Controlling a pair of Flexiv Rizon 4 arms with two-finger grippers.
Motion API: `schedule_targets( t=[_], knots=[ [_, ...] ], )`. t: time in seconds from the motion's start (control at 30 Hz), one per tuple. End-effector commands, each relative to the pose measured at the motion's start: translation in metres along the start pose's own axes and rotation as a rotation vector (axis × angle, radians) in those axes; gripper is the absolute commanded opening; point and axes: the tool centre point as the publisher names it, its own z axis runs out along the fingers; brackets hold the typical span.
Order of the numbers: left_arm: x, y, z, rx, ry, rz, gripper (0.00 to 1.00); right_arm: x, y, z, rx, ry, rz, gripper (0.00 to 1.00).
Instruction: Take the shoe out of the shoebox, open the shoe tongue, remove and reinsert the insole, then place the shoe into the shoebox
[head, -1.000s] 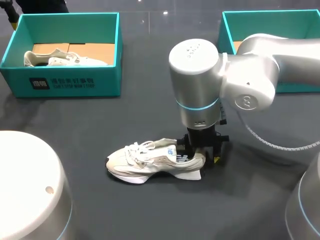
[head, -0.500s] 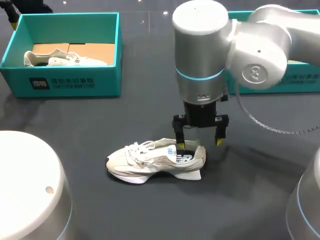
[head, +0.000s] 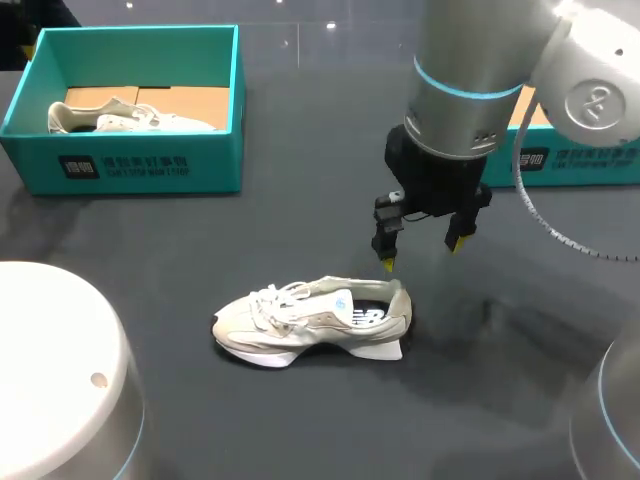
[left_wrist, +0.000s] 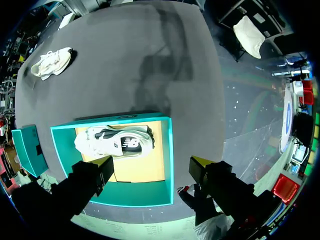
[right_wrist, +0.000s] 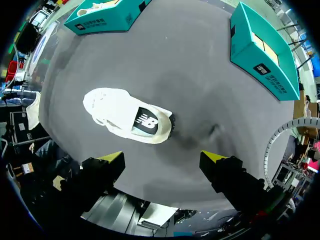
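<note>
right gripper (head: 421, 252) open, empty, above table (head: 300, 220) just past heel of shoe (head: 310, 318); shoe upright on sole, below jaws. likely light, upper soft, collapses easily; grip stiff heel collar. left gripper (left_wrist: 152, 165) open, empty, over shoebox (left_wrist: 169, 150) holding second shoe (left_wrist: 117, 141).

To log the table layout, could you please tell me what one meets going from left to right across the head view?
Teal shoebox holding a second shoe → shoe on the table → right hand, open → other shoebox.
</note>
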Motion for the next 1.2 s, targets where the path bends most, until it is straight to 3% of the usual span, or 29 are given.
schedule_targets(
  t=[0.03, 0.27, 0.3, 0.4, 0.57, 0.8, 0.83, 0.93, 1.2],
  knots=[
    [0.000, -0.001, -0.001, -0.001, 0.001, 0.001, 1.00, -0.020, -0.012, -0.003, -0.052, 0.174, -0.084, 1.00],
    [0.000, -0.001, -0.001, -0.001, 0.001, 0.001, 1.00, -0.020, -0.012, -0.003, -0.052, 0.174, -0.084, 1.00],
    [0.000, -0.001, -0.001, -0.001, 0.001, 0.001, 1.00, -0.020, -0.014, 0.002, -0.093, 0.171, -0.134, 1.00],
    [0.000, -0.001, -0.001, -0.001, 0.001, 0.001, 1.00, -0.026, -0.022, 0.002, -0.270, 0.326, -0.291, 1.00],
    [0.000, -0.001, -0.001, -0.001, 0.001, 0.001, 1.00, -0.040, -0.025, 0.002, -0.356, 0.355, -0.379, 1.00],
    [0.000, -0.001, -0.001, -0.001, 0.001, 0.001, 1.00, -0.043, -0.019, 0.008, -0.431, 0.366, -0.486, 1.00],
    [0.000, -0.001, -0.001, -0.001, 0.001, 0.001, 1.00, -0.043, -0.017, 0.011, -0.482, 0.411, -0.530, 1.00],
    [0.000, -0.001, -0.001, -0.001, 0.001, 0.001, 1.00, -0.048, -0.019, 0.017, -0.524, 0.433, -0.527, 1.00],
    [0.000, -0.001, -0.001, -0.001, 0.001, 0.001, 1.00, -0.048, -0.019, 0.017, -0.524, 0.433, -0.527, 1.00]
  ],
)
